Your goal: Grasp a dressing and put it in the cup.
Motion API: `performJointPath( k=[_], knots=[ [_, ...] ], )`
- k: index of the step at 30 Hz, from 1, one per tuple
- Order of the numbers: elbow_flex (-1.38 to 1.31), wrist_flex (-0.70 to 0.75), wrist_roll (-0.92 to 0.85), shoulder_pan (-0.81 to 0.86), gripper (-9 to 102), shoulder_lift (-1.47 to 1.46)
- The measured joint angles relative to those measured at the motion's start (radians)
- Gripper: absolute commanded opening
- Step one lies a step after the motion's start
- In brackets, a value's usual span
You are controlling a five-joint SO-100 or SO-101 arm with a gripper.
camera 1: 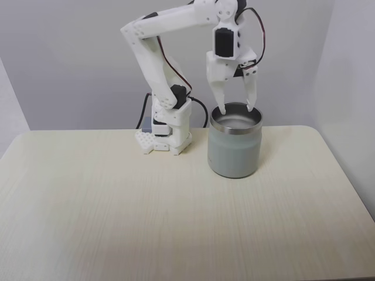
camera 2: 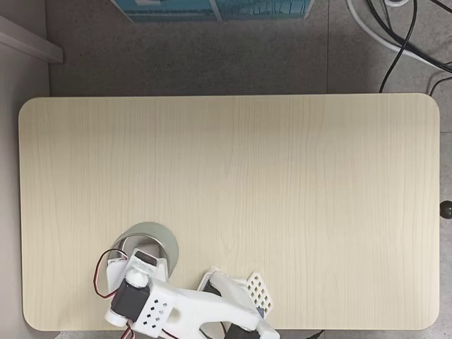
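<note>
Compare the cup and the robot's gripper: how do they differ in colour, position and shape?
The cup is pale grey-green with a shiny steel rim; the gripper is white plastic. The cup stands on the table; the gripper hangs above, fingertips at the rim. The cup is a squat cylinder; the gripper has two pointed fingers, spread open. Both are near the arm's base.

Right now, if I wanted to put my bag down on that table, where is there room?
Nearly the whole pale wooden table is bare: everything away from the arm's edge. The crowded spot is around the middle of one long edge, where the white robot arm's base stands beside the squat grey-green steel-rimmed cup, with the open gripper over its mouth.
</note>
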Motion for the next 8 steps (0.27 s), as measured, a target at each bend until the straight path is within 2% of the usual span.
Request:
performJointPath(
  k=[8],
  knots=[
    [-0.009, -0.003, 0.000, 0.003, 19, 0.003]
  ],
)
